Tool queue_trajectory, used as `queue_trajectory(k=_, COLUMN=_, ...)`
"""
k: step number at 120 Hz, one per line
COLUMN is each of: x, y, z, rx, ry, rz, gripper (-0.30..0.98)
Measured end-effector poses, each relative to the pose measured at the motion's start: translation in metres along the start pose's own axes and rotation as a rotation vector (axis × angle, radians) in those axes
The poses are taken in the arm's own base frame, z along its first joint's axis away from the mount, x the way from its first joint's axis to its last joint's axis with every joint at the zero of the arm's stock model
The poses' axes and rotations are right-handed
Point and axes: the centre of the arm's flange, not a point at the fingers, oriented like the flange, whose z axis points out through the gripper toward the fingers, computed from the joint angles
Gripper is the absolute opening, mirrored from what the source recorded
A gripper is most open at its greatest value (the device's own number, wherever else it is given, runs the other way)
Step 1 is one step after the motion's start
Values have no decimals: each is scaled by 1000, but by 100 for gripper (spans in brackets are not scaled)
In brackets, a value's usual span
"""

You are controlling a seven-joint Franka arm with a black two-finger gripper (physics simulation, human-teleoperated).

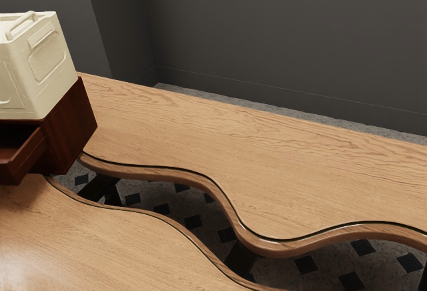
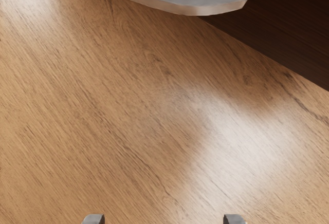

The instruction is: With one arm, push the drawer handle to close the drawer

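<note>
Nearest to the wrist view's camera, the gripper (image 2: 164, 219), its two grey tips spread well apart, with nothing pinched between. Beyond, and apart from both tips, a silvery metal handle (image 2: 218, 2): a broad, gently bowed bar with a smooth, softly shining face and a dark gap behind. Beside the handle, dark brown wood (image 2: 288, 29), straight-edged and faintly grained. Below, a honey-coloured wood surface (image 2: 128, 106), with fine slanting grain and a glossy patch of reflected light.

Judging by looks, rigid and hard to damage, but perhaps slick at the polished curve. No need to grip: better to press squarely on the middle of the handle's outer face, in line with the drawer's travel. Likely to slide with modest, steady force; liable to bind or skid off if pushed near one end.

In the exterior view, across the foreground, a near tabletop (image 1: 80, 237) of pale wood with a rippling edge. At the exterior view's left, the drawer (image 1: 28, 156), reddish-brown, boxy and clearly pulled out from a dark, glossy cabinet (image 1: 70, 127). On top of the cabinet, a cream container (image 1: 40, 67), block-shaped, with rounded corners, moulded recesses and a raised grip. Farther back, a far tabletop (image 1: 287, 164), also wavy-edged; between the two, a speckled floor (image 1: 210, 221) with dark diamond shapes. Behind everything, plain charcoal walls (image 1: 280, 37).
</note>
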Motion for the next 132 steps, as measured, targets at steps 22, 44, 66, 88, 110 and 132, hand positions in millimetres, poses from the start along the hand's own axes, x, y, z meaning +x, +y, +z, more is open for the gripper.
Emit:
queue_trajectory(k=22, x=13, y=2, z=-6, rx=21, ry=84, rz=108, gripper=-1)
queue_trajectory(k=44, x=25, y=0, z=5, rx=34, ry=129, rz=228, gripper=-7)
queue_trajectory(k=66, x=42, y=-3, z=16, rx=12, ry=160, rz=322, gripper=-10)
queue_trajectory(k=88, x=53, y=-4, z=15, rx=2, ry=188, rz=416, gripper=-10)
queue_trajectory(k=110, x=67, y=-9, z=11, rx=12, ry=206, rz=500, gripper=-10)
queue_trajectory(k=132, x=76, y=-17, z=10, rx=23, ry=212, rz=566, gripper=-10)
